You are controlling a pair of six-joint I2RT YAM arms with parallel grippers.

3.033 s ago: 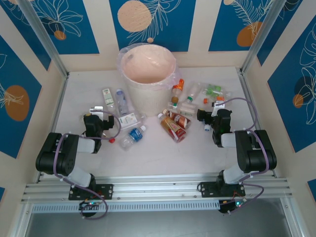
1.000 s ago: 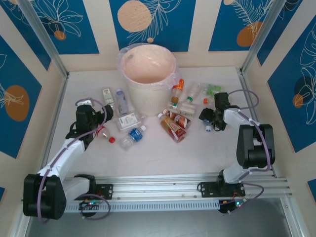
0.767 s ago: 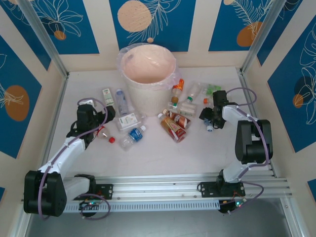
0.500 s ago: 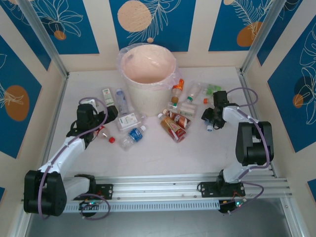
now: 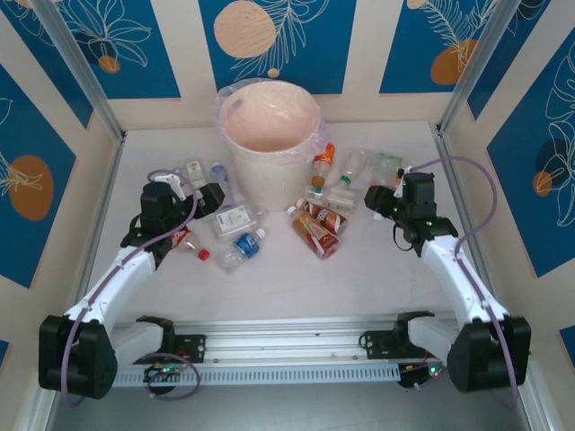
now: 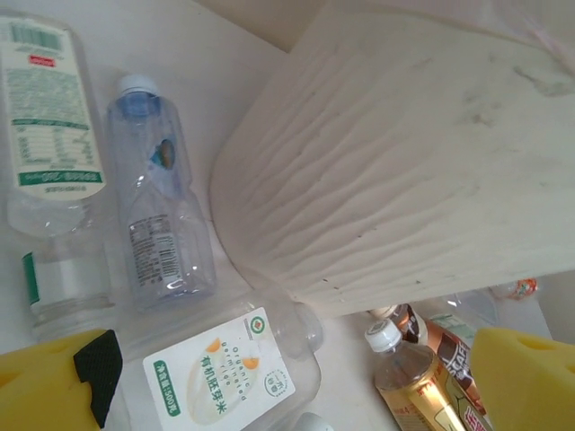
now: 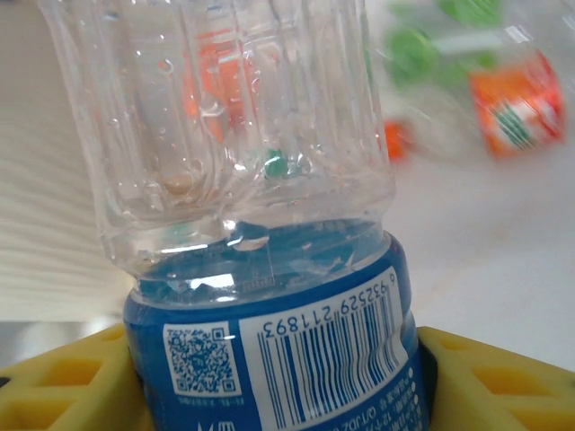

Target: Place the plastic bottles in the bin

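Right of the bin (image 5: 266,180), the right gripper (image 5: 383,202) clamps a blue-labelled bottle (image 7: 269,346). Its wrist view shows yellow pads (image 7: 490,382) pressing both sides of the label, while from overhead the grip is too small to judge. More bottles (image 5: 316,229) lie loose near the bin's foot. Left of the bin, the left gripper (image 5: 212,196) gapes wide over a white-labelled bottle (image 6: 218,377), with the bin's ribbed wall just beyond in the wrist view.

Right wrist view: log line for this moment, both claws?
right claw: shut on blue-label bottle | left claw: open, over white-label bottle by bin | phase: lift
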